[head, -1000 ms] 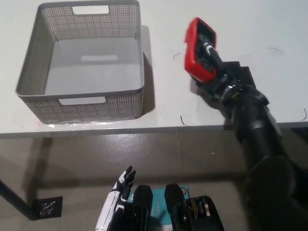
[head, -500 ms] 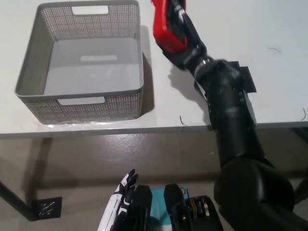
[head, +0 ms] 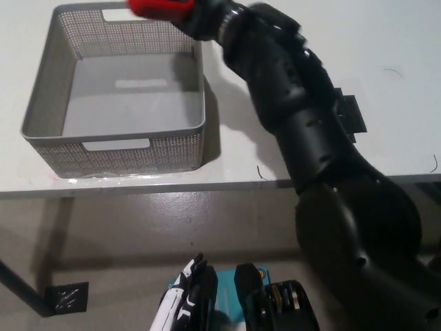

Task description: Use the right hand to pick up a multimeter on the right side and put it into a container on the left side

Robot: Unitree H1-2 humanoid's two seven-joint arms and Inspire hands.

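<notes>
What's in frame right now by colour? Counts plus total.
Red: 1, the multimeter held in the right hand over the container's far rim.
Grey: 1, the mesh container on the white table.
White: 1, the left hand, resting low by the body.
Black: 1, the right hand and its arm.
Total: 4
</notes>
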